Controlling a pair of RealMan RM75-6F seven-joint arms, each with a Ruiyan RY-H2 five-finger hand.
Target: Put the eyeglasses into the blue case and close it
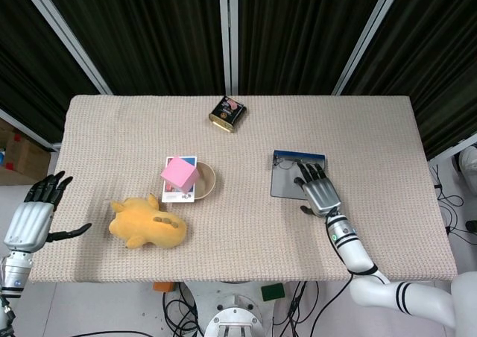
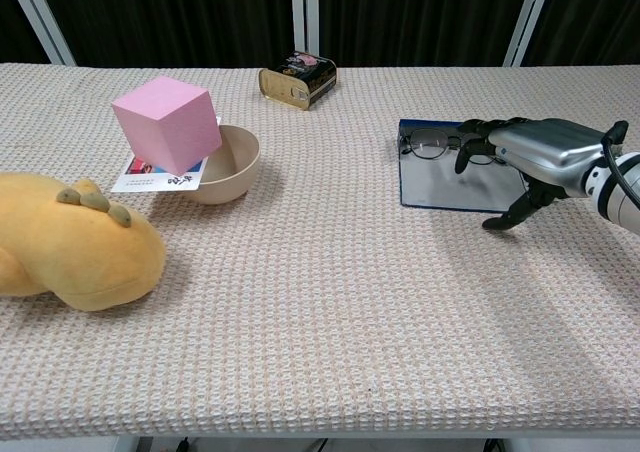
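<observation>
The blue case (image 1: 287,182) (image 2: 448,182) lies open and flat on the right half of the table. The eyeglasses (image 1: 292,162) (image 2: 432,145) rest unfolded along its far edge. My right hand (image 1: 318,189) (image 2: 537,152) hovers palm down over the case's right side, fingers spread and curled toward the right lens; I cannot tell whether they touch it. Its thumb points down by the case's near right corner. It holds nothing. My left hand (image 1: 30,218) hangs open beyond the table's left front corner, seen only in the head view.
A yellow plush toy (image 1: 146,229) (image 2: 70,247) lies front left. A pink cube (image 1: 179,174) (image 2: 166,122) leans on a beige bowl (image 1: 206,181) (image 2: 228,167) over a card. A dark tin (image 1: 227,113) (image 2: 297,79) sits at the back centre.
</observation>
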